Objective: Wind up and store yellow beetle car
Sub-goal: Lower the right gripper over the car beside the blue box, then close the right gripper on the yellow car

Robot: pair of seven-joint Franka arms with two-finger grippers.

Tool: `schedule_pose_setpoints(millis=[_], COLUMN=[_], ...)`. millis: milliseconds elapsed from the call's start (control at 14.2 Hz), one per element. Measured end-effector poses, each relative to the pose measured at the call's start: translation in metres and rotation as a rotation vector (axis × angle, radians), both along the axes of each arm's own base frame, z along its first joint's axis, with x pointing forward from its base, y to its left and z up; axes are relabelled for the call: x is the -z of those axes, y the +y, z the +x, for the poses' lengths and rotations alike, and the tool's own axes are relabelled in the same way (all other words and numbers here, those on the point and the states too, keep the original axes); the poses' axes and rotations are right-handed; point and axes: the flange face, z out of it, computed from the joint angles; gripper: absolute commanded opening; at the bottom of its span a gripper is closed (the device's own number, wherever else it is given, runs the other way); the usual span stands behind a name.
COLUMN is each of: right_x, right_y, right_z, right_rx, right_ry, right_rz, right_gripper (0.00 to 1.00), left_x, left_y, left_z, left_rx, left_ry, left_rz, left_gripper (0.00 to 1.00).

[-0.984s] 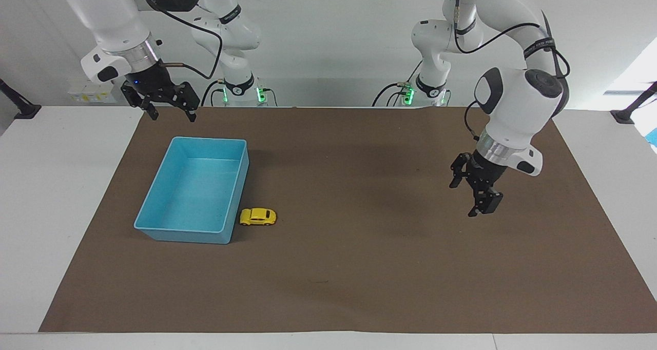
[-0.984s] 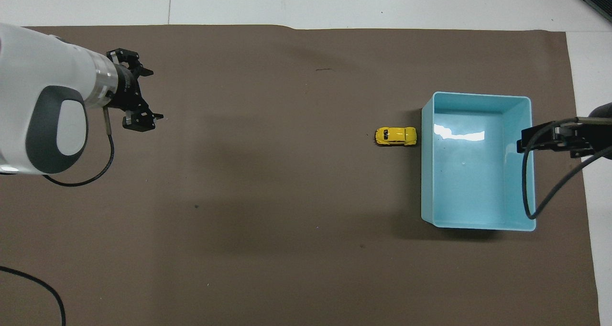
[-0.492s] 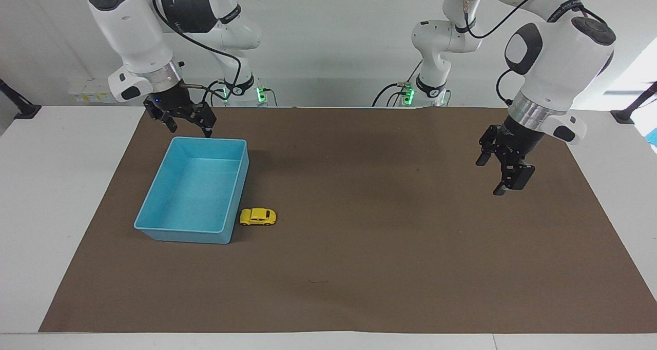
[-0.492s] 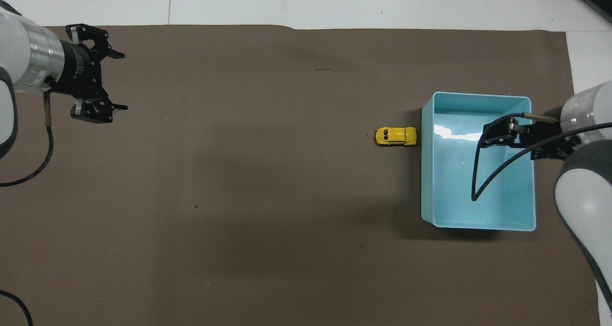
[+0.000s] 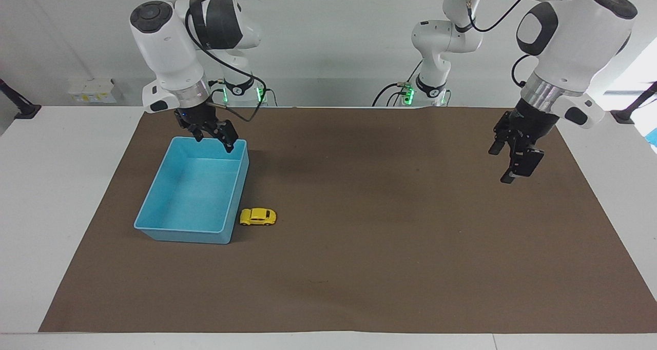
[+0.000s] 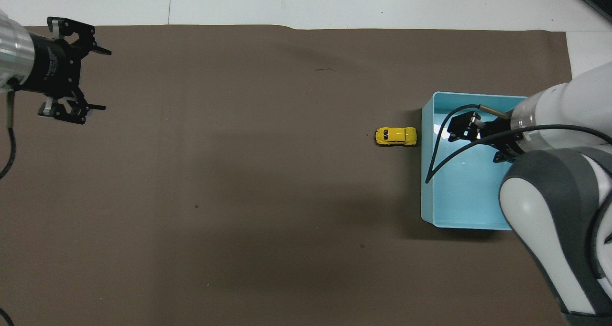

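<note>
Yellow beetle car (image 5: 258,216) on brown mat (image 5: 359,268), wheels down, just beside blue tray (image 5: 154,227), untouched. Right gripper (image 5: 214,137) open and empty, now moved in over tray, evidently approaching car. Left gripper (image 5: 513,157) open, empty, drawn back over mat, waiting. Winding not begun.

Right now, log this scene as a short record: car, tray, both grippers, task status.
car: yellow beetle car on the brown mat, beside the blue tray, on its wheels
tray: blue tray, nothing in it, toward the right arm's end
right gripper: right gripper open, raised over the tray, holding nothing
left gripper: left gripper open, raised over the mat, holding nothing
status: car not yet picked up or stored
</note>
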Motion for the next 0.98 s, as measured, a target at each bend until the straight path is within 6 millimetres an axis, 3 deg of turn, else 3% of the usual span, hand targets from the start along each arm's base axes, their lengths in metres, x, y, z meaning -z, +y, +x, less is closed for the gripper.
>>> schedule_pose_setpoints(millis=[141,422,703,984], right_x=[0.013,0.044,0.062,0.091], right_y=[0.013,0.026,0.027,0.048], right_z=[0.004,0.017,0.028,0.038], right_rx=[0.116,0.363,0.554,0.743], right_ry=[0.015,0.031,0.012,-0.006], right_rz=[-0.011,-0.019,-0.037,-0.048], right_gripper=[1.00,1.00,1.00,1.00], left_x=[-0.008,-0.021,-0.014,-0.006], left_y=[0.011,0.012,0.027,0.057], left_z=[-0.016,-0.034,-0.043,-0.052], left_rx=[0.148,0.435,0.687,0.982], left_ry=[0.040,0.038,0.035,0.000], left_rz=[0.029,0.063,0.086,0.111], left_gripper=[1.00,1.00,1.00,1.00])
